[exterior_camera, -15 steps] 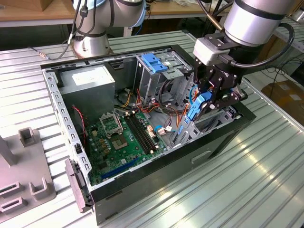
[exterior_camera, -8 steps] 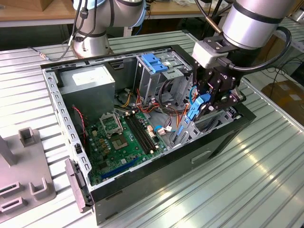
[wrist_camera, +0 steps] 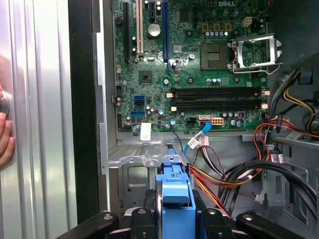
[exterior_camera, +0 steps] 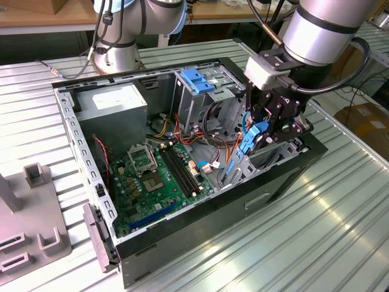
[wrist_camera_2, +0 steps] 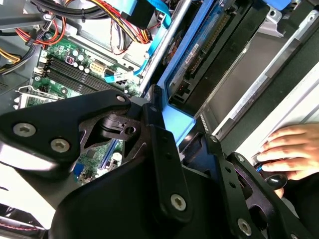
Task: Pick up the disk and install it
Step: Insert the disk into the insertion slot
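Note:
The disk, its blue carrier rail toward me, hangs on edge over the open computer case, near the case wall on the exterior view's right. My gripper is shut on it, with the black fingers on either side of the blue carrier in the first wrist view. The second wrist view looks along the disk's grey body and blue rail, slanting down beside a metal bay wall. The disk's lower end is hidden inside the case.
A motherboard lies on the case floor. Orange and black cables bunch near the disk. A drive cage with a blue latch stands at the back. A person's hand rests outside the case. A grey fixture sits at the exterior view's left.

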Motion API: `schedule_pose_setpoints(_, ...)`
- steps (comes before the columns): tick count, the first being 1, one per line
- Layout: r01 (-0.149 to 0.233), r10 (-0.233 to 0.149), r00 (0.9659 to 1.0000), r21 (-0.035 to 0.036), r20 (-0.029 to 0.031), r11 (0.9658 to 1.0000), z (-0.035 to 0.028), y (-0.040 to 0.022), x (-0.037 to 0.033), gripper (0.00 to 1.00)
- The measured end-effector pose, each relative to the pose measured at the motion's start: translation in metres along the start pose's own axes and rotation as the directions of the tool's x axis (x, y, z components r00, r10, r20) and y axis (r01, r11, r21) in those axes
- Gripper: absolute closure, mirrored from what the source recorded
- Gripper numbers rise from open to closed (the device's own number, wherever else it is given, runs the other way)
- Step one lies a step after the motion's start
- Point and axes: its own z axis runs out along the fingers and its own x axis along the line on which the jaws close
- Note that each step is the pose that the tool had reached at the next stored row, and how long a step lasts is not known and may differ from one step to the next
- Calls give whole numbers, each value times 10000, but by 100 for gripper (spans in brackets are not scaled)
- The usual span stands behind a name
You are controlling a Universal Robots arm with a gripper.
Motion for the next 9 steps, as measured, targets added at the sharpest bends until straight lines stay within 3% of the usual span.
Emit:
schedule_pose_setpoints(3, 0, 0, 10000, 0, -2, 10000, 43, 2, 0, 63)
schedule_pose_setpoints(9, 0, 0, 10000, 0, -1, 10000, 45, 1, 0, 63)
